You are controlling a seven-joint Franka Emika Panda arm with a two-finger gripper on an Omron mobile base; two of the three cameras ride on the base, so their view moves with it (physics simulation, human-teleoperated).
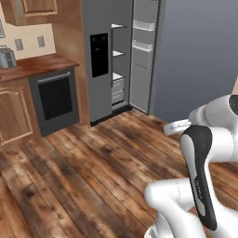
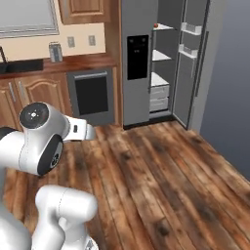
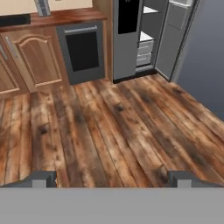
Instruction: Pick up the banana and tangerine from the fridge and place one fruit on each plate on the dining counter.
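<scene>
The grey fridge (image 1: 100, 69) (image 2: 136, 73) (image 3: 127, 43) stands ahead across the wood floor. Its right door (image 2: 190, 63) is swung open, showing white inner shelves and drawers. A small orange ball, apparently the tangerine (image 2: 156, 25), sits at the front of the top shelf. The banana is hidden from here. The plates and the dining counter are out of view. My gripper (image 3: 113, 179) is open, with its fingertips (image 3: 41, 178) wide apart over bare floor, far short of the fridge and holding nothing.
A black oven (image 1: 56, 97) (image 2: 93, 95) sits left of the fridge under a brown worktop (image 1: 37, 65) with a toaster (image 1: 7, 56). Wooden cabinets (image 3: 37, 57) run further left. A grey wall (image 1: 200, 56) bounds the right. Open plank floor lies between me and the fridge.
</scene>
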